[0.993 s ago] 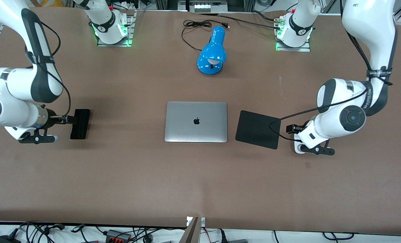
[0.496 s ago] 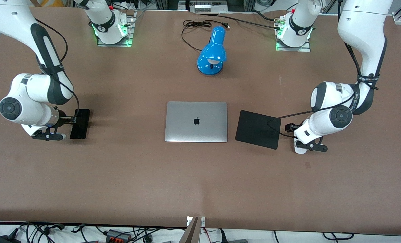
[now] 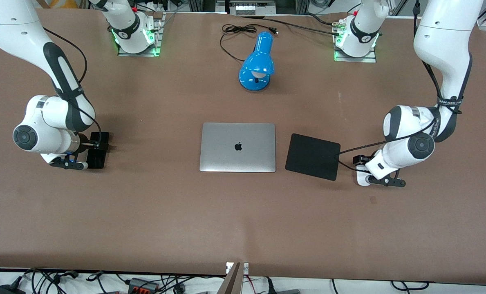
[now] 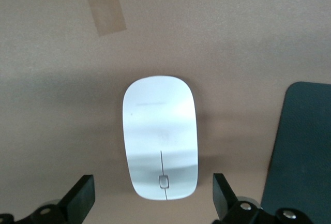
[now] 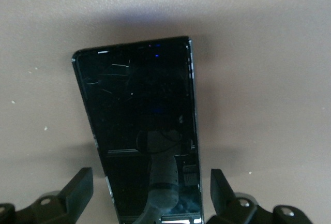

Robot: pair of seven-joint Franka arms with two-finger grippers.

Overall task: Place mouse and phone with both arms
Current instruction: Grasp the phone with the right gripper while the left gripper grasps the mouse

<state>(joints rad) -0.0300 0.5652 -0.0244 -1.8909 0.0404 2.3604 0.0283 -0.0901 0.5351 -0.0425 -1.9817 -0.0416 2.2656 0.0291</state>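
Brown tabletop: left gripper (image 4: 150, 203) straddles the mouse (image 4: 161, 144), right gripper (image 5: 150, 200) the phone (image 5: 142, 131), both open; either could slip off-centre on closing.

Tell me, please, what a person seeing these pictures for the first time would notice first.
Probably the bright blue lamp standing between the two arm bases, and the closed silver laptop mid-table with a black mouse pad beside it. Next, the left end effector hangs open over the white mouse, while the right end effector hangs open over the black phone.
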